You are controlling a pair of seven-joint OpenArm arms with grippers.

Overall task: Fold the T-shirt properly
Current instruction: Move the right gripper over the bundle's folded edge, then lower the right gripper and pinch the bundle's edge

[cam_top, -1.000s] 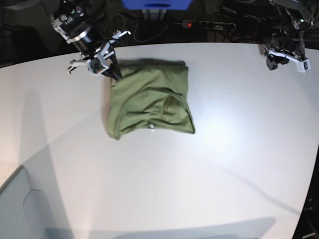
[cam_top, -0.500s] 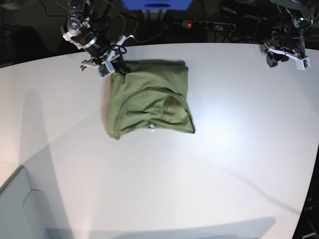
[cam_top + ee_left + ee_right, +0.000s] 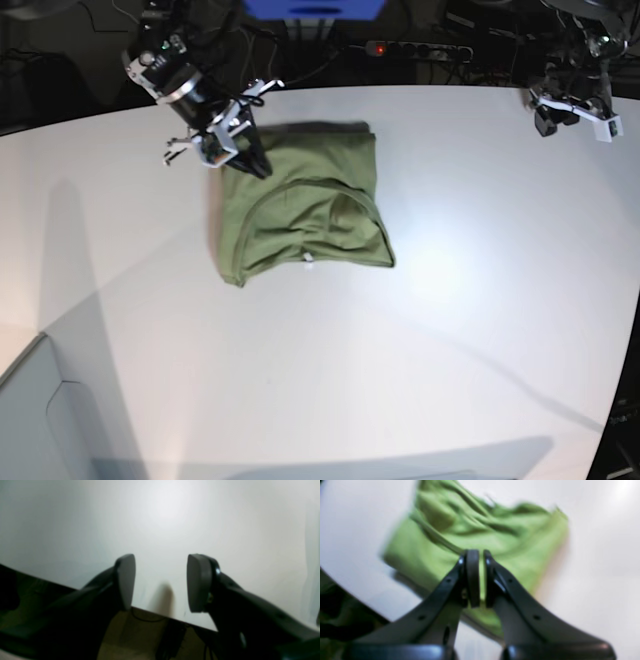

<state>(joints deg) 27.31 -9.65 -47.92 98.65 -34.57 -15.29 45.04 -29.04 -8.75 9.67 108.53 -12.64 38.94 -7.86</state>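
Item: T-shirt (image 3: 300, 205), olive-green, thin knit, lightly creased, lying folded into a rough rectangle on the far-left part of the bench (image 3: 450, 330). No print or lettering readable; a small pale tab (image 3: 306, 262) at the near edge, too small to read. A curved seam arcs across the upper layer. In the right wrist view the fabric reads brighter green, blurred, with ridged folds.

Bench: white, smooth, matte with a soft glare patch; rounded far edge.

Right pincer (image 3: 255, 165): black, tapering curved fingers with flat pads, pressed together; the tips sit at the shirt's far-left corner. Whether cloth is caught between them cannot be told; the right wrist view shows only a thin slit between the pads, with shirt behind.

Left pincer (image 3: 161, 582): about half open, dark arms with grey rounded pads (image 3: 197, 582), nothing between them, poised over the bench's far-right edge, well apart from the shirt.

Behind the bench: a black power strip (image 3: 420, 48) with a red light; a blue panel (image 3: 315, 8). No writing legible.
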